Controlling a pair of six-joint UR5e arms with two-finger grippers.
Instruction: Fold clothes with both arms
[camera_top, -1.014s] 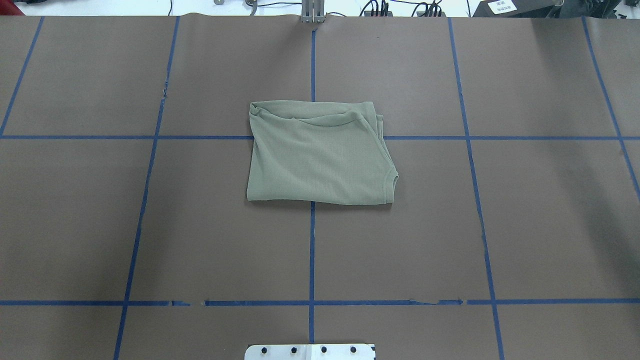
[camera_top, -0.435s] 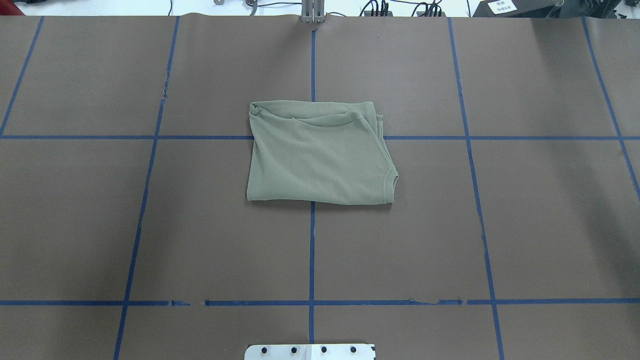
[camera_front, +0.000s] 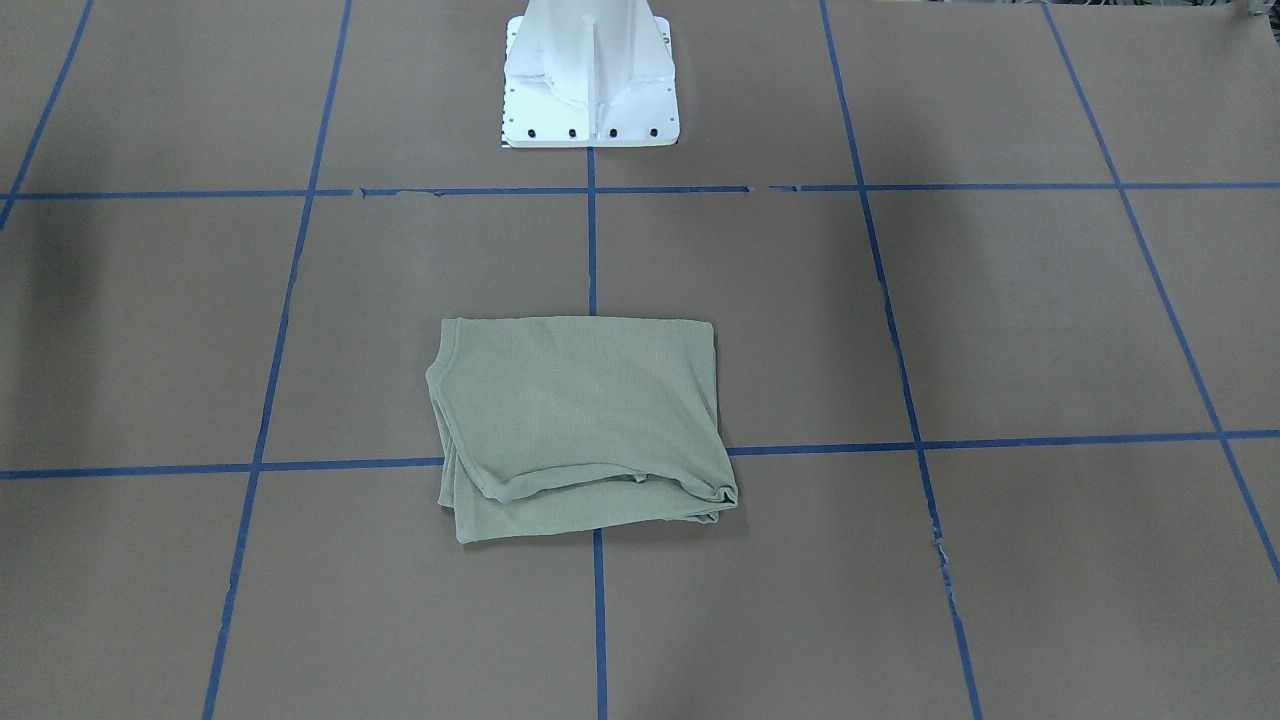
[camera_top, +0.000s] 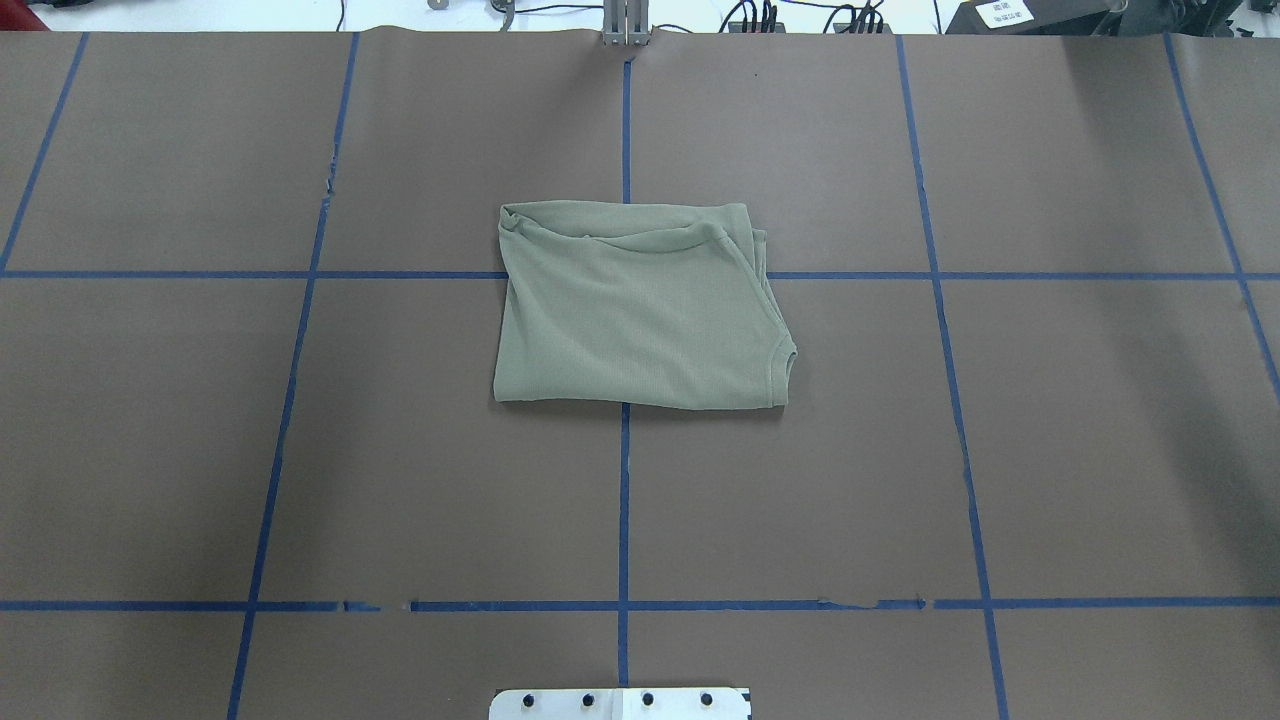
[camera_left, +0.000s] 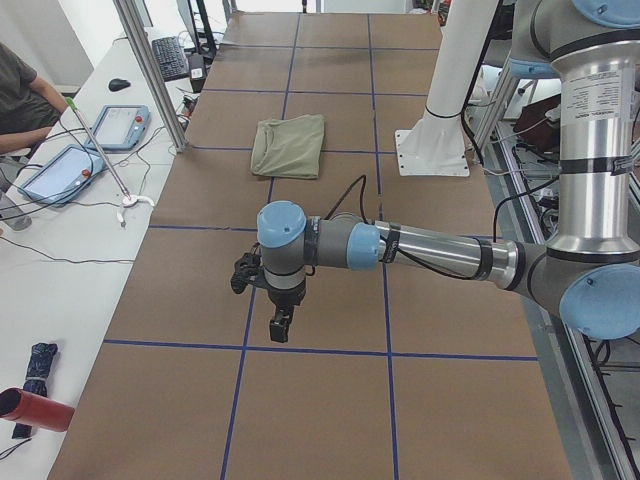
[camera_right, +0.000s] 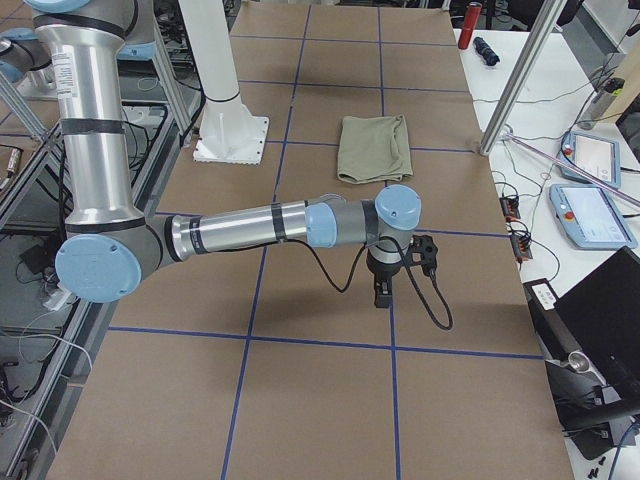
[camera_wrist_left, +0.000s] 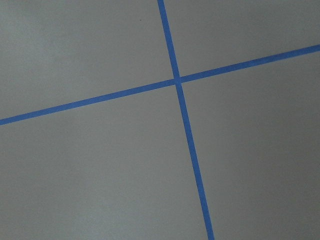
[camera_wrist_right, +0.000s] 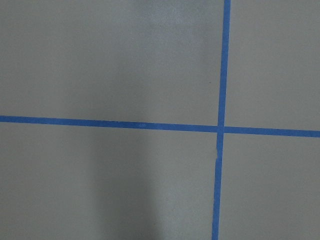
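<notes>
The sage-green long-sleeved shirt (camera_top: 640, 310) is found folded into a compact, nearly rectangular bundle in the middle of the brown-covered table (camera_top: 1050, 450), laid over a crossing of the blue tape lines (camera_top: 623, 500). In the overhead view the white pedestal base (camera_top: 620, 704) is at 6 o'clock from it. A rounded edge is seen along the 12 o'clock side of the bundle and a ribbed edge at about 4 o'clock, where the layers are not quite aligned. The shirt is touched by nothing. The left gripper (camera_left: 281, 322) is held high over bare table, well apart from the shirt toward 9 o'clock, and the right gripper (camera_right: 384, 292) likewise toward 3 o'clock. Both are shown only in the side views, so it cannot be told how far the fingers are parted; no cloth is seen hanging from either. Only paper and tape are shown by the wrist cameras. It is judged that the arms are kept aside so that the bundle is left undisturbed, and that the folding is finished or nearly so.
</notes>
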